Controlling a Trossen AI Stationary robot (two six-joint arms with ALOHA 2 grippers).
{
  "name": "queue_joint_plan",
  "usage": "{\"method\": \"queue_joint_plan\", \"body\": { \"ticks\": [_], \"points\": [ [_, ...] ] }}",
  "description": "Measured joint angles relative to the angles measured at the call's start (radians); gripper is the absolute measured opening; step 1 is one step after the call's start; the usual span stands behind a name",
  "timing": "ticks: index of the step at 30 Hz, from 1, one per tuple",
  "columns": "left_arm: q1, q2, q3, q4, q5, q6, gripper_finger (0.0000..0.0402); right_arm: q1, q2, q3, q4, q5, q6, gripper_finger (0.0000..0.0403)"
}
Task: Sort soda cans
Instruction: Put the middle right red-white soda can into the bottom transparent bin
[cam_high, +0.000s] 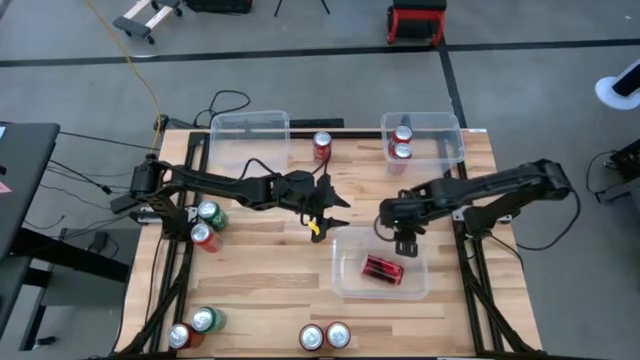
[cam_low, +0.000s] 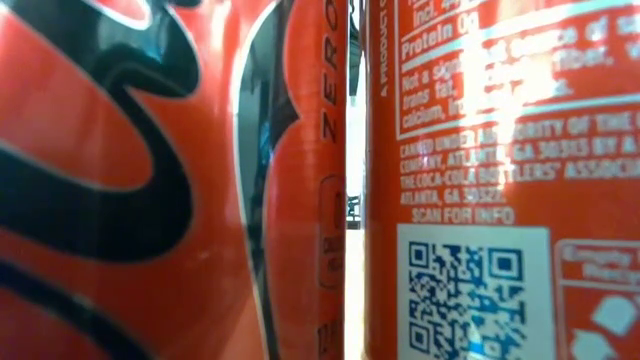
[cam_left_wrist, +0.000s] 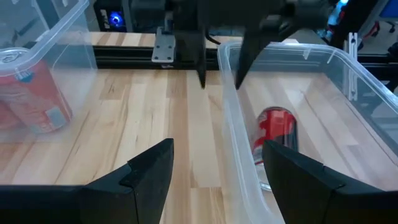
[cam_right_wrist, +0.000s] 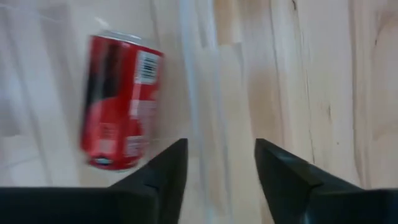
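A red soda can (cam_high: 382, 268) (cam_right_wrist: 118, 102) lies on its side in the near clear bin (cam_high: 345, 285). My right gripper (cam_high: 403, 240) (cam_right_wrist: 221, 158) is open and points down over that bin's far wall (cam_right_wrist: 189, 74), one finger on either side of it and nothing between them. My left gripper (cam_high: 338, 210) (cam_left_wrist: 217, 162) is open above the table's middle, pointing toward the bin, and holds nothing. Two red cans (cam_high: 401, 142) stand in the far right bin (cam_high: 445, 125). One red can (cam_high: 322, 146) stands on the table between the far bins.
An empty clear bin (cam_high: 250, 135) sits at the far left. A green can (cam_high: 211, 213) and a red one (cam_high: 203, 237) stand at the left edge, another such pair (cam_high: 193, 328) near left. Two red cans (cam_high: 325, 337) at the near edge fill the low view (cam_low: 150, 180).
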Motion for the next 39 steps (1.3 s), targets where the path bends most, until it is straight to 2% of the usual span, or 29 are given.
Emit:
{"method": "queue_joint_plan", "body": {
  "ticks": [3, 7, 8, 13, 18, 28, 34, 39],
  "points": [
    [0.0, 0.0, 0.0, -0.01, -0.001, -0.005, 0.0239, 0.002, 0.037, 0.0, 0.007, -0.001, -0.033, 0.0143],
    [0.0, 0.0, 0.0, -0.03, -0.003, -0.004, 0.0239, 0.004, 0.046, 0.002, 0.017, -0.004, -0.057, 0.0043],
    [0.0, 0.0, 0.0, -0.033, -0.003, -0.004, 0.0239, 0.004, 0.043, 0.002, 0.016, -0.001, -0.058, 0.0033],
    [0.0, 0.0, 0.0, -0.032, -0.006, -0.004, 0.0239, 0.026, 0.011, 0.002, 0.004, 0.13, -0.024, 0.0033],
    [0.0, 0.0, 0.0, -0.028, -0.006, -0.005, 0.0239, 0.075, -0.025, 0.003, -0.039, 0.318, -0.025, 0.0033],
    [0.0, -0.001, 0.0, -0.005, -0.007, -0.013, 0.0239, 0.208, -0.029, 0.08, -0.269, 0.707, -0.011, 0.0033],
    [0.001, -0.016, 0.0, -0.01, -0.026, -0.014, 0.0239, 0.266, -0.018, 0.087, -0.306, 0.813, -0.016, 0.0033],
    [-0.014, -0.026, 0.0, -0.025, -0.043, -0.005, 0.0239, 0.28, 0.068, 0.082, -0.298, 0.828, 0.03, 0.0033]
  ]
}}
